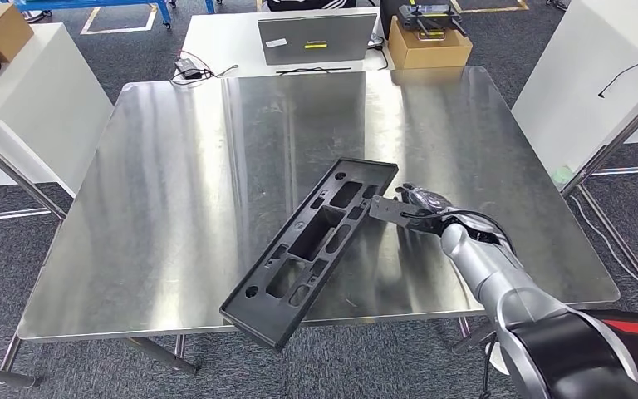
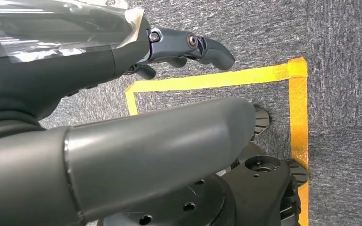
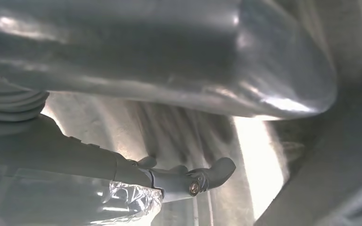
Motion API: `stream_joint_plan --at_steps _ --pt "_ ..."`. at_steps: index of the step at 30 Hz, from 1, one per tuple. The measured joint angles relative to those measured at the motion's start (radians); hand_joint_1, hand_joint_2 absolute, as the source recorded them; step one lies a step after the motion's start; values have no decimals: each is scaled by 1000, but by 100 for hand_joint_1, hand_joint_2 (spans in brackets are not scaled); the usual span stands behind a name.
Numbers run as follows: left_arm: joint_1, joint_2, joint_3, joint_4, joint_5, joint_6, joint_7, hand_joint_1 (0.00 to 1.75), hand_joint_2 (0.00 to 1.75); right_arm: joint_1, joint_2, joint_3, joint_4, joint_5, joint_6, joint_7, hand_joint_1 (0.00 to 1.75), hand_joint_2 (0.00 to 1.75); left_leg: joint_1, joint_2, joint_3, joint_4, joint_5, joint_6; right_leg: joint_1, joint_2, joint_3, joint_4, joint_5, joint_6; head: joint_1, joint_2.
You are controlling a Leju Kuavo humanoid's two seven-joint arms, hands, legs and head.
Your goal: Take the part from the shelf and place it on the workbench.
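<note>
Your right hand (image 1: 415,208) grips the part (image 1: 311,249), which overhangs the workbench (image 1: 174,191)'s near edge; left hand (image 2: 169,52) dangles empty, fingers apart.

The part (image 1: 311,249) is matte black against the brushed silver steel of the workbench (image 1: 174,191), which shows streaky grey reflections. Past its far edge stand a grey laptop (image 1: 317,37) and a tan cardboard box (image 1: 428,46). Yellow tape (image 2: 245,77) lines the speckled grey carpet (image 2: 344,70).
</note>
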Motion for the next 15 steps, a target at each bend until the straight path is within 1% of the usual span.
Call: stream_joint_plan --at_steps 10,12,15 --pt "0 -3 1 0 1 0 2 0 0 6 5 10 -5 -26 -29 -3 0 0 0 -1 0 0 0 0 0 0 0 0 0 0 0 0" --pt "0 -4 2 0 2 0 2 0 0 13 6 13 -16 -32 -65 -2 0 0 0 -1 0 0 0 0 0 0 0 0 0 0 0 0" --pt "0 -7 5 0 3 0 2 0 0 36 7 28 -59 -7 -156 20 0 0 0 -1 0 0 0 0 0 0 0 0 0 0 0 0"
